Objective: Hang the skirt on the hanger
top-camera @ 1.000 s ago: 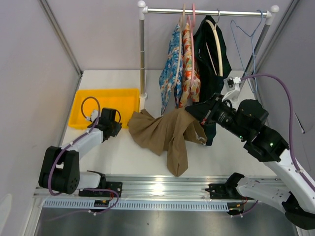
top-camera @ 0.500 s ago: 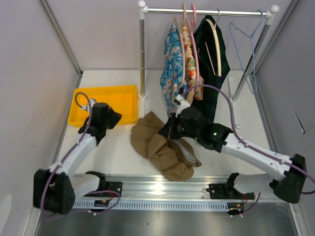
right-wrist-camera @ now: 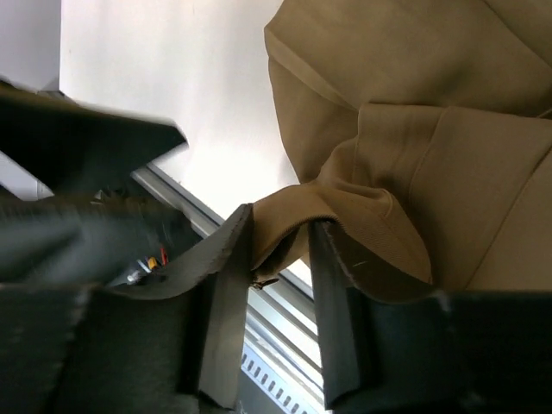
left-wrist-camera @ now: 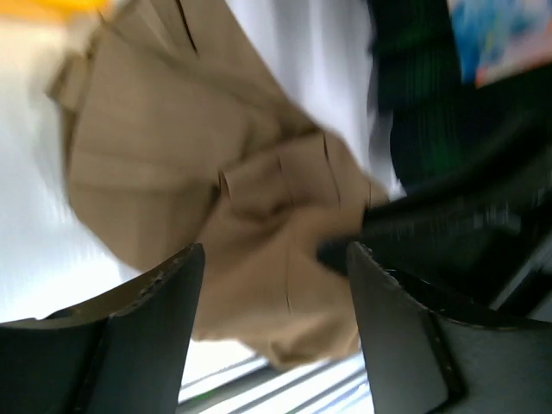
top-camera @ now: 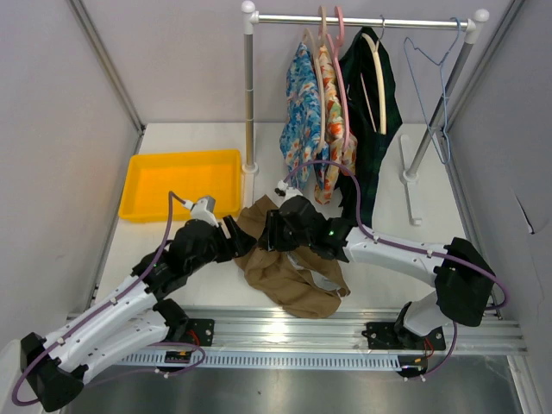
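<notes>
The tan skirt lies crumpled on the white table, in front of the rack. My left gripper is at its left edge, open wide. In the left wrist view the skirt fills the space beyond the gripper, and nothing is between the fingers. My right gripper is over the skirt's upper left part. In the right wrist view its jaws stand apart, with a loose fold of skirt draped between them. The pale blue wire hanger hangs bare at the right end of the rail.
A yellow tray sits at the back left. The rack's rail carries floral garments, a dark green garment, a pink hanger and a cream hanger. Rack post stands beside the tray. A metal rail borders the near edge.
The right arm swung from the right to the middle and brought the skirt down into a heap. The left arm came from the tray to the skirt's left edge. Both grippers opened.
</notes>
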Controlling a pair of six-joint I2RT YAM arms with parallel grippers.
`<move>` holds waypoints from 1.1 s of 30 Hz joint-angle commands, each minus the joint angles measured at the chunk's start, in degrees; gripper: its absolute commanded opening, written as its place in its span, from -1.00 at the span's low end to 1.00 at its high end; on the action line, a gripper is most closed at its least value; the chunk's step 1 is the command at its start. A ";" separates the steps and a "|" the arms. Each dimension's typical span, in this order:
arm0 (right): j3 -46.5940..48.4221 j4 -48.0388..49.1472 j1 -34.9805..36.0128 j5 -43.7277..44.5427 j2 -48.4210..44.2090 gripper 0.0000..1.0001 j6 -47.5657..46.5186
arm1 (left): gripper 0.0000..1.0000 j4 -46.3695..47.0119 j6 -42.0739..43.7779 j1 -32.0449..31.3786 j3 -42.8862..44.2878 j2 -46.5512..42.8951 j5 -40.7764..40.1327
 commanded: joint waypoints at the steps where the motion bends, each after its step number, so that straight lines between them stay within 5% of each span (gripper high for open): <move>1: 1.10 3.81 0.93 0.72 0.86 -0.09 -0.03 | 0.48 -1.71 1.31 -4.20 -1.52 -3.30 -2.61; 9: 3.65 1.01 3.39 5.11 -0.98 0.52 0.15 | 0.49 -1.89 0.61 -7.81 -3.45 -3.30 -2.88; 16: 5.05 -1.10 5.41 7.92 -5.20 0.72 0.77 | 0.50 -3.12 2.62 -8.79 -0.21 -3.48 -1.74; 25: 3.57 -6.45 9.18 14.58 -13.02 0.80 3.31 | 0.62 -4.09 7.90 -9.58 4.54 -1.56 -0.52; 33: -3.27 -17.88 12.36 24.27 -24.34 0.70 9.55 | 0.53 -7.34 9.22 -11.68 8.23 3.55 1.51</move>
